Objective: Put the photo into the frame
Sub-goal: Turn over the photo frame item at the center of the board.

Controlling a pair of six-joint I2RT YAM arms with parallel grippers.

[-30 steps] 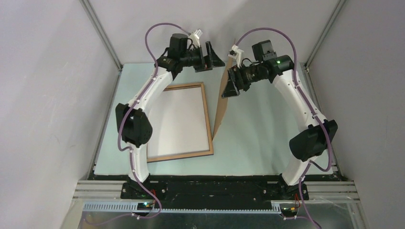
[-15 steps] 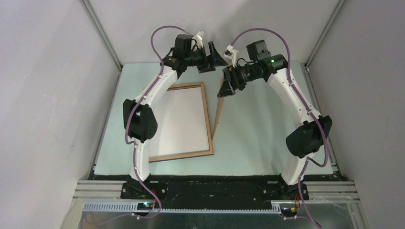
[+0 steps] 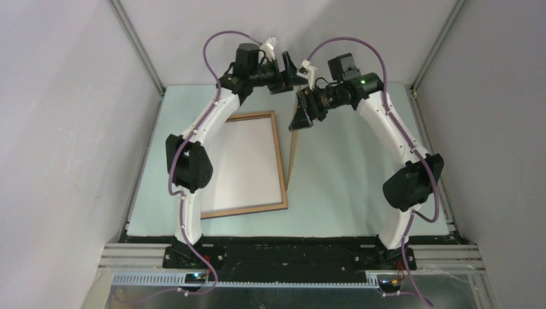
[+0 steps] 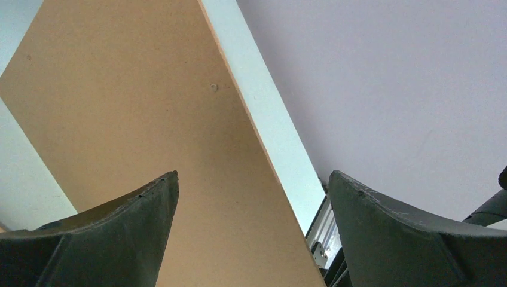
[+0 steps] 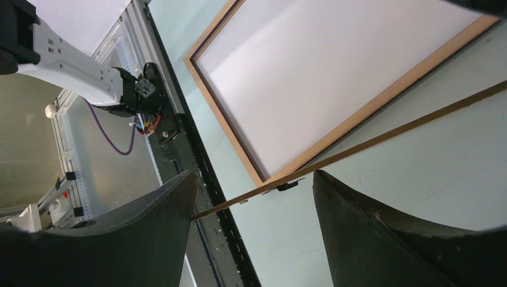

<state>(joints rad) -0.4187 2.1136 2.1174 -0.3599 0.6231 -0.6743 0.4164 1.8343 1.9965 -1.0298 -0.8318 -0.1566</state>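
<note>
The frame (image 3: 244,210) lies flat on the table left of centre, light wood face up. A plain white sheet (image 3: 241,164) fills it; it may be the photo's back, and no sunflower print shows. The brown backing board (image 3: 293,158) stands almost on edge beside the frame's right rail. My left gripper (image 3: 293,72) is open above the board's far top; the board's face (image 4: 149,119) shows between its jaws (image 4: 252,174). My right gripper (image 3: 300,117) is open, and the board's thin edge (image 5: 382,138) crosses between its jaws (image 5: 254,174), touching one fingertip. The frame (image 5: 224,119) and the sheet (image 5: 335,66) show beyond.
The pale green table (image 3: 348,180) is walled by grey panels on the left, the back and the right. A black base rail (image 3: 290,254) with both arm mounts runs along the near edge. A small black clip (image 5: 287,185) sits at the frame's near corner.
Both grippers have moved toward each other at the back. The backing board has tipped further upright and now looks like a thin sliver from above. The frame has not moved.
</note>
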